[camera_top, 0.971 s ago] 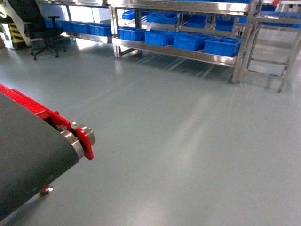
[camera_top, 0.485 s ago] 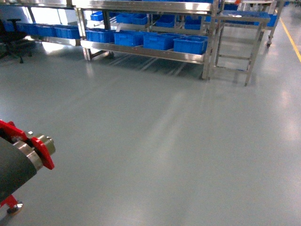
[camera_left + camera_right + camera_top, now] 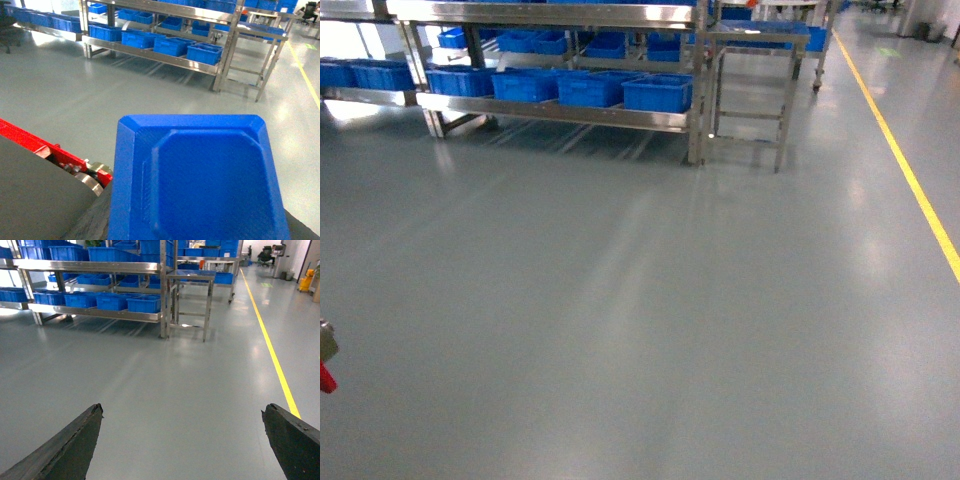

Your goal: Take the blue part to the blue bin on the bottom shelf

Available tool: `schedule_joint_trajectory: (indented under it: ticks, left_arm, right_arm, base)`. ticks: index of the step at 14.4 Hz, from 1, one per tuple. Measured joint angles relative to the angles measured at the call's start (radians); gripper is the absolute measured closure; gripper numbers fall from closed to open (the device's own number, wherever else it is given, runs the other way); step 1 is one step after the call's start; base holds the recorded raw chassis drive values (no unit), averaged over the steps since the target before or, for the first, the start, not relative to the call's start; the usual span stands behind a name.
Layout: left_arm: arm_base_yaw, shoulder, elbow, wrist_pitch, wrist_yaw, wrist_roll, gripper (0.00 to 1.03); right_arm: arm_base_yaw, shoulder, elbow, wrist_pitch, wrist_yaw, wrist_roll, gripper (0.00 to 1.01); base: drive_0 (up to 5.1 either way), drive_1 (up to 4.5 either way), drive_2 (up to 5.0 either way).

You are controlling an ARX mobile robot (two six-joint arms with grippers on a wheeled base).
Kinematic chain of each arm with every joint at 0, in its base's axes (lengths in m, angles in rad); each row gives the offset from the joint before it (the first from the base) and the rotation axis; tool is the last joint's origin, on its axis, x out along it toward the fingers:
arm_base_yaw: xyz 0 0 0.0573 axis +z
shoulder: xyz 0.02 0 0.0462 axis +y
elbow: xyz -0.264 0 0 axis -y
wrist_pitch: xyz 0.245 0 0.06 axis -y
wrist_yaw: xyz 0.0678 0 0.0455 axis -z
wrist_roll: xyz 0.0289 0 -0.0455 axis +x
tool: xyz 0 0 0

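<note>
Blue part held up close at the left gripper, rack well ahead across open floor.

The blue part (image 3: pixel 200 180) fills the lower left wrist view, directly in front of the left gripper, whose fingers are closed on it. The right gripper (image 3: pixel 182 440) is spread wide with nothing between its dark fingers (image 3: pixel 60 450). Far ahead of both, blue bins (image 3: pixel 657 93) sit in a row on the bottom shelf (image 3: pixel 560 112). A conveyor end (image 3: pixel 75 170) lies just left of the part.
</note>
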Motion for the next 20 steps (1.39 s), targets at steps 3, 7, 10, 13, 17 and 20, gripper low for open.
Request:
schedule_joint_trajectory:
  ticks: [3,7,10,13,17,20]
  left_arm:
    - [0.000,0.000,0.000,0.000,0.000,0.000,0.60]
    - [0.000,0.000,0.000,0.000,0.000,0.000,0.60]
    - [0.000,0.000,0.000,0.000,0.000,0.000,0.60]
    - [0.000,0.002,0.000,0.000,0.003,0.000,0.60]
    - [0.000,-0.001,0.000,0.001,0.000,0.000,0.60]
    - [0.000,0.000,0.000,0.000,0.001,0.000,0.60]
  right_arm:
    - [0.000,0.000,0.000,0.000,0.000,0.000,0.03]
    - [0.000,0.000,0.000,0.000,0.000,0.000,0.03]
    - [0.000,0.000,0.000,0.000,0.000,0.000,0.03]
    - [0.000,0.000,0.000,0.000,0.000,0.000,0.03]
    - [0.000,0.000,0.000,0.002,0.000,0.000,0.03]
    - [0.000,0.000,0.000,0.000,0.000,0.000,0.03]
  base:
    - [-1.5,-1.52,-1.5]
    - [-1.6,-1.57,-1.6]
    - [-1.6,-1.59,-1.6]
    - [-1.6,-1.59,-1.6]
    - [-0.1,4.26,-4.4]
    - [-0.1,4.26,-4.4]
